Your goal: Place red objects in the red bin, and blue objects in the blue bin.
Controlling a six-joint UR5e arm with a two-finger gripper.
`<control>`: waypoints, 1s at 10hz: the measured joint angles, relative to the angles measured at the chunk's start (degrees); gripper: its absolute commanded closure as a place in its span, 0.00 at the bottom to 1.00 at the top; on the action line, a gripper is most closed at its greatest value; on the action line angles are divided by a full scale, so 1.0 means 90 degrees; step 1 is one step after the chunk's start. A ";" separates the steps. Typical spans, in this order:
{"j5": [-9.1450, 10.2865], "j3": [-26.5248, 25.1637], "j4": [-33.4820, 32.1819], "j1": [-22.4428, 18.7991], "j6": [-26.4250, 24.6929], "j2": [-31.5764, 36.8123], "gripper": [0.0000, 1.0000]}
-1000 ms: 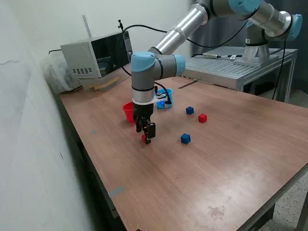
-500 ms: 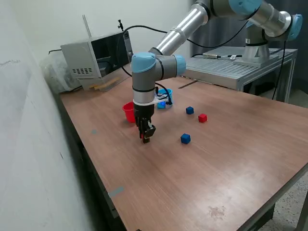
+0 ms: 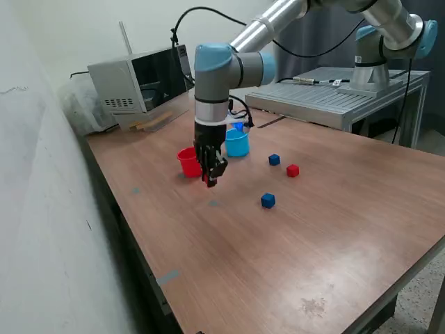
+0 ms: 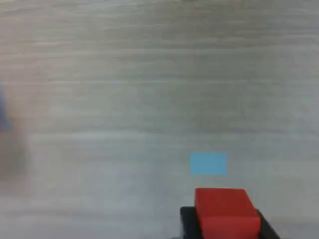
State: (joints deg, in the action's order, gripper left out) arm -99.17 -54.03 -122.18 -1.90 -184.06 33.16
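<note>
One red cube sits clamped between the fingers of the pincer, which hangs above the brown worktop with the cube clear of the surface. In the wrist view the cube fills the gap between the dark fingers, and a small light blue patch shows on the wood grain just beyond it. In the exterior view the pincer is just beside the red cup, on that cup's exterior-view right and slightly nearer the camera; it is not over the cup's mouth. The light blue cup stands upright behind the arm's wrist, close to the red cup but apart from it. A second red cube lies on the worktop farther toward the exterior view's right, with one dark blue cube just beside it and another dark blue cube nearer the camera, well apart from the cups. A microwave stands at the far corner of the worktop, and a metal table holds the arm's base beyond.
</note>
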 measured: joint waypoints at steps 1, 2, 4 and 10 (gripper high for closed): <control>-0.0045 -0.0152 0.0007 0.0029 0.0008 0.0301 1.00; -0.0112 -0.0290 0.0016 0.0108 0.0015 0.0573 1.00; -0.0219 -0.0479 0.0038 0.0467 0.0020 0.0971 1.00; -0.0298 -0.0706 0.0051 0.1505 0.0008 0.1095 1.00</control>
State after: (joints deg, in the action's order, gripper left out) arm -101.85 -60.38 -121.72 11.65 -183.99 43.02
